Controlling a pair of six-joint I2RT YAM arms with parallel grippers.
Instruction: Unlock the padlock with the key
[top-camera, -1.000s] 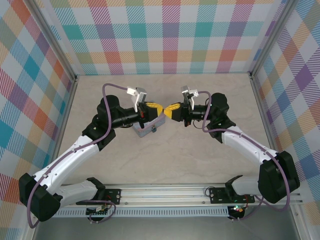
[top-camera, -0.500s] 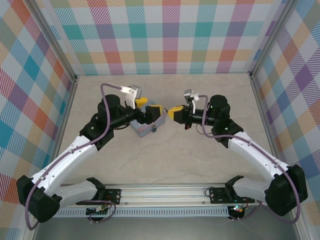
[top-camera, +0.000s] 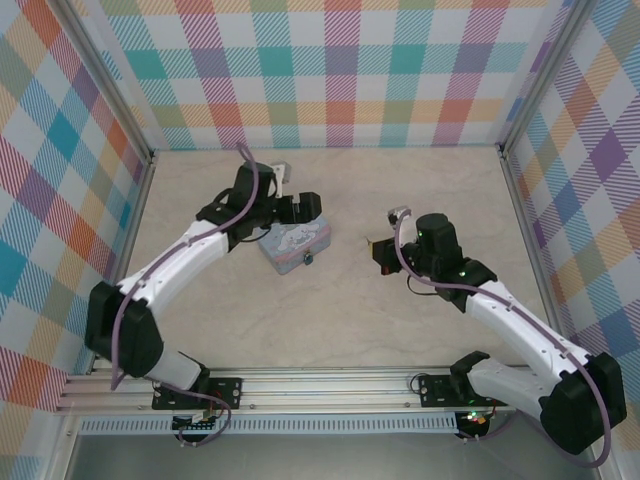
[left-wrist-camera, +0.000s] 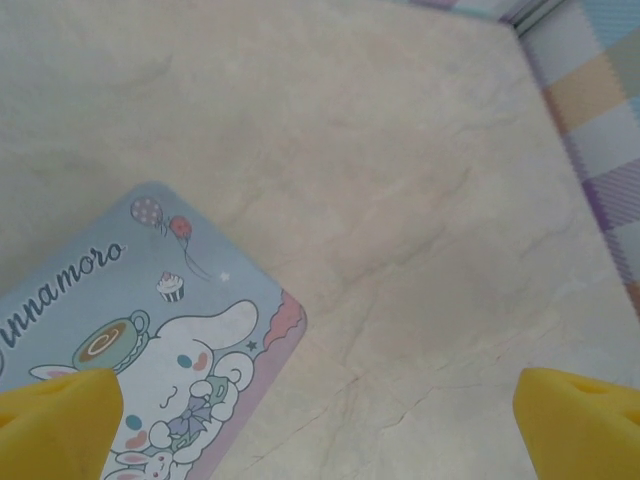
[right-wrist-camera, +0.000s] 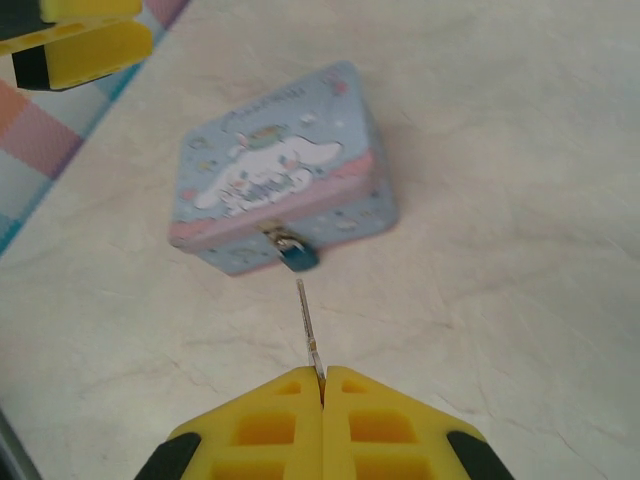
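The tiny blue padlock (right-wrist-camera: 298, 256) hangs by its silvery shackle from the hasp on the front wall of a light-blue cartoon tin (right-wrist-camera: 280, 170), and shows as a dark speck (top-camera: 308, 259) from above. My right gripper (right-wrist-camera: 323, 378) is shut on the slim key (right-wrist-camera: 308, 325). The key's tip points at the padlock, a short gap away. From above, the right gripper (top-camera: 378, 252) sits right of the tin (top-camera: 295, 245). My left gripper (top-camera: 297, 210) hangs open just behind the tin, holding nothing. In its wrist view the yellow fingertips (left-wrist-camera: 55, 420) stand wide apart over the tin lid (left-wrist-camera: 150, 340).
The tin rests on a pale marble-patterned table (top-camera: 350, 310) walled by checked panels (top-camera: 330, 70). A metal rail (top-camera: 330, 385) with both arm bases runs along the near edge. The left gripper's fingers (right-wrist-camera: 80, 45) show at the top left of the right wrist view.
My left gripper opened, let go of the key and pulled back toward the far wall. My right gripper drew away to the right with the key. The tin has stayed where it was on the table.
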